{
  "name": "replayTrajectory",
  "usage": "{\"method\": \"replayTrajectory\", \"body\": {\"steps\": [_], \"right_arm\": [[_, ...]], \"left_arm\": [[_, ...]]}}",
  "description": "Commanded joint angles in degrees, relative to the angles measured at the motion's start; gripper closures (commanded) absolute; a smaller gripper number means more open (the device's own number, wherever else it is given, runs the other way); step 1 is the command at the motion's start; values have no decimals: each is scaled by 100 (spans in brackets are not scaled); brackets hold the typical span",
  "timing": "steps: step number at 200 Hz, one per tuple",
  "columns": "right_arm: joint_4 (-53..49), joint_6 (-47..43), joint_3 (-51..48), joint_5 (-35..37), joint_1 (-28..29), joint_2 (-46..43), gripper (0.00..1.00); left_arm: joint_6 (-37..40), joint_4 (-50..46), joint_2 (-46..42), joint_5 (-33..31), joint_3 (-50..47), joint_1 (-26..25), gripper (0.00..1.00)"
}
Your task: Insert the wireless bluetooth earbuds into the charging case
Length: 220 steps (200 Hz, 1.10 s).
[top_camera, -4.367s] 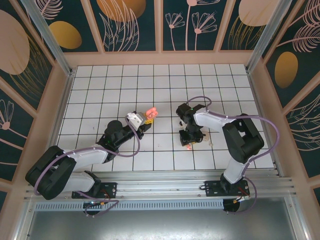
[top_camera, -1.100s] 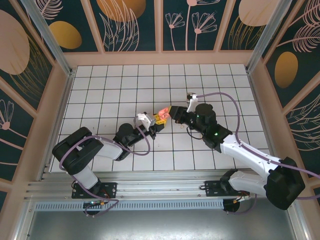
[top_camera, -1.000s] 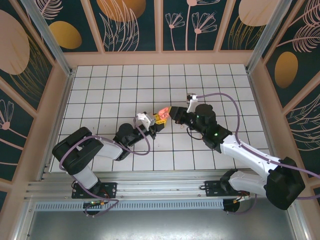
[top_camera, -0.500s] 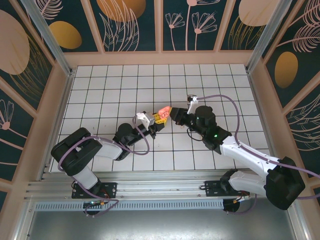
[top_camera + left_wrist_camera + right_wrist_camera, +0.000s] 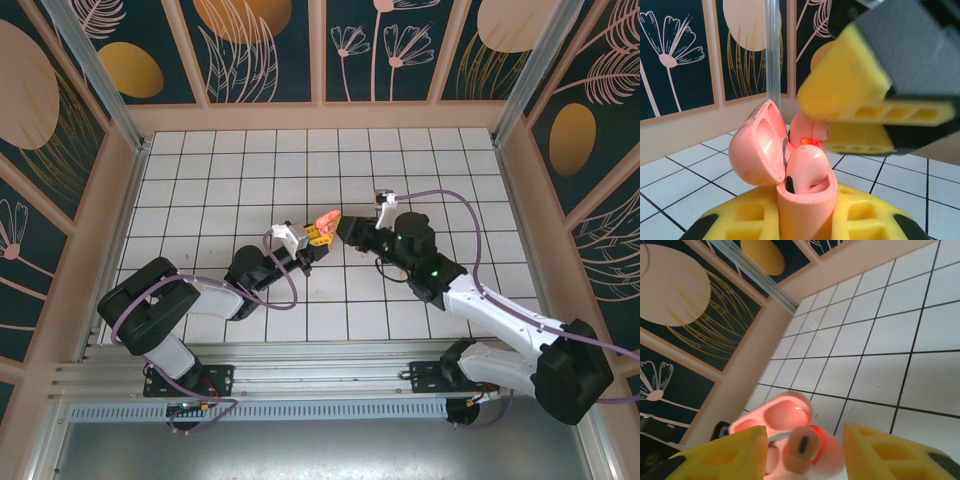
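Top view: the right pincer [image 5: 345, 228] has swung off the surface [image 5: 200, 180] to the charging case [image 5: 324, 220] at its 9 o'clock. The left pincer [image 5: 316, 234] is clamped on the case.
Left wrist: one seated earbud [image 5: 807, 167], with the second earbud [image 5: 807, 131] at its 12 o'clock.
Right wrist: jaws spread clear of the second earbud, so it is probably delivered.

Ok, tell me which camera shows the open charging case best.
Left wrist: the charging case sits close and sharp, lid open, an earbud in it. Right wrist shows it low in frame, partly cropped. Top external shows it as a small pink speck.
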Motion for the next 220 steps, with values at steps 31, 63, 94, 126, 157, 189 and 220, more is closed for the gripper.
{"method": "replayTrajectory", "body": {"steps": [31, 63, 94, 126, 157, 189, 220], "right_arm": [[-66, -57, 90, -554, -302, -597, 49], [-438, 89, 180, -746, -599, -641, 53], [-316, 269, 194, -1295, -727, -439, 68], [-206, 302, 180, -1539, -736, -237, 79], [-78, 347, 192, -1725, -727, -73, 82], [-16, 356, 201, -1805, -727, 16, 84], [37, 400, 192, -1879, -718, 77, 86]], "left_arm": [[210, -88, -246, 3, 85, -27, 94], [245, -114, -266, 54, 91, -21, 94], [257, -132, -263, 45, 104, -31, 94], [264, -132, -285, 56, 87, -31, 94], [291, -171, -303, 42, 87, -30, 94], [296, -176, -310, 45, 94, -31, 94], [291, -185, -321, 42, 103, -32, 94]]}}
